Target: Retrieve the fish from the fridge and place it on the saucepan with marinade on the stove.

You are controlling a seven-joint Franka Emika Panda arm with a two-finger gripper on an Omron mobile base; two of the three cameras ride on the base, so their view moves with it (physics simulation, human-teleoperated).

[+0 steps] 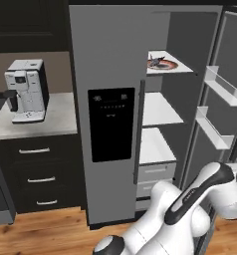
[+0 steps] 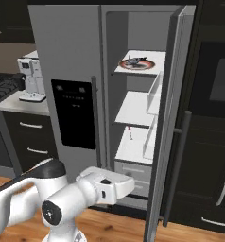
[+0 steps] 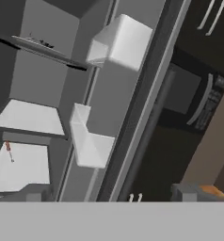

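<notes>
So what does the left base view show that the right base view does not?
Left base view alone: both door bins from their open side.

Right base view alone: a small red thing on a lower shelf, and the dark oven wall beside the fridge.

Both: the open fridge, the fish on its red-rimmed plate on the top shelf, and the coffee machine.

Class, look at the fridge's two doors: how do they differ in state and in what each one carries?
The left door is shut; the right door stands swung open. The left door bears a black dispenser panel on its front; the right door shows white bins on its inner side, and no panel is visible on it. Both are tall, grey, with long vertical handles.
</notes>
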